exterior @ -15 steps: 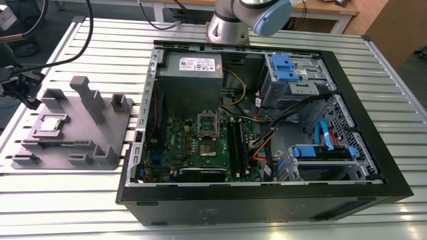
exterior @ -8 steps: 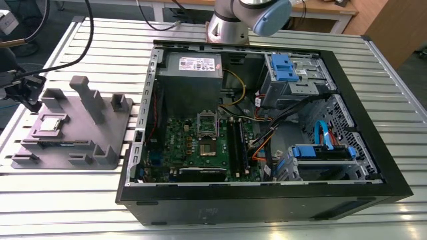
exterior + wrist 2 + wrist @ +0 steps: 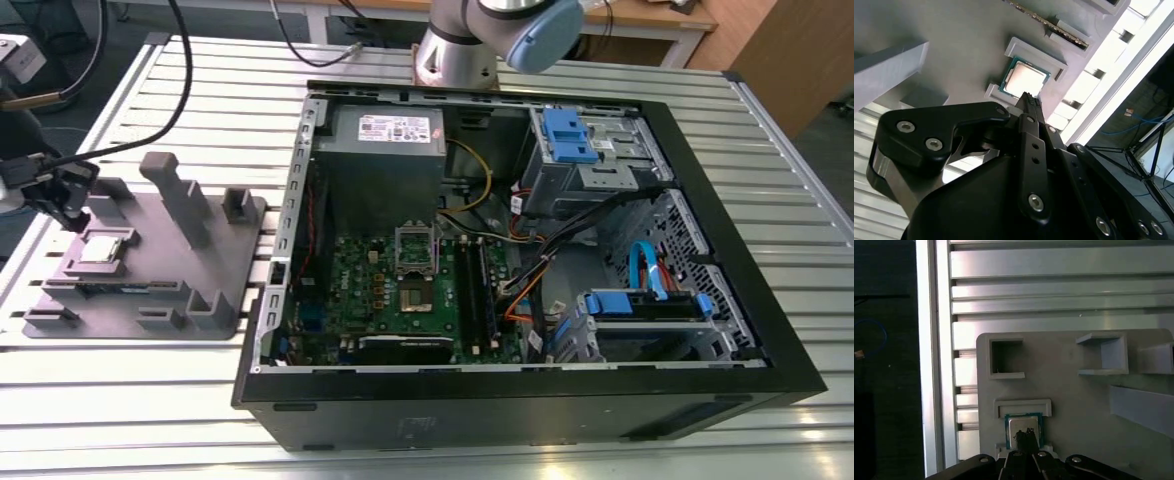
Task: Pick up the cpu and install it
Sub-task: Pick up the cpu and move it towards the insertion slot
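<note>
At the exterior view's left, the gripper (image 3: 63, 208) hangs just above the cpu (image 3: 104, 247), which lies flat in a walled pocket of the grey holder (image 3: 147, 300), probably to keep it square for a grasp. In the first wrist view the jaws look pressed together (nothing between them). Rightward, the open computer case (image 3: 534, 400) exposes the empty motherboard socket (image 3: 416, 258), well apart.

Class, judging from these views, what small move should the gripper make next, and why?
Probably ease straight down: the gripper is lined up over the cpu, which lies in a pocket of the grey holder, seemingly not yet touched.
</note>
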Controlling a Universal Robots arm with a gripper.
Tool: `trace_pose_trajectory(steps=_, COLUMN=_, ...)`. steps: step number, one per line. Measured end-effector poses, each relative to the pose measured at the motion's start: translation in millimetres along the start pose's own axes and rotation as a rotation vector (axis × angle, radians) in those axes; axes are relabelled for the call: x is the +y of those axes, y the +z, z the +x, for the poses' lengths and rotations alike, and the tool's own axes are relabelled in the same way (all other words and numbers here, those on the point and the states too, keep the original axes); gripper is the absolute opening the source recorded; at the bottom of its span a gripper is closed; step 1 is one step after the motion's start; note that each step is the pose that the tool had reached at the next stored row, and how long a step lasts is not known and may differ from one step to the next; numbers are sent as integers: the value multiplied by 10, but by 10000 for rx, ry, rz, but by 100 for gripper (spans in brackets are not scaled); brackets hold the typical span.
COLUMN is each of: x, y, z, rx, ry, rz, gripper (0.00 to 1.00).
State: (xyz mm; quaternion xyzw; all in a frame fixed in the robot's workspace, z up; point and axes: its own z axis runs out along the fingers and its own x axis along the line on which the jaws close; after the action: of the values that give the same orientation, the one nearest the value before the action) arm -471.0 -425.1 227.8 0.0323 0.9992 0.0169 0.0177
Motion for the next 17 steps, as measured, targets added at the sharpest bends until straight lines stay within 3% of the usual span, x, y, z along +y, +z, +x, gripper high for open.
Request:
trace_pose_trajectory(steps=11, x=-6, y=121, z=4, rx=41, ry=-190, rz=4, gripper=11)
trace_pose_trajectory(steps=17, x=-7, y=132, z=5, rx=45, ry=-212, rz=4, gripper=11)
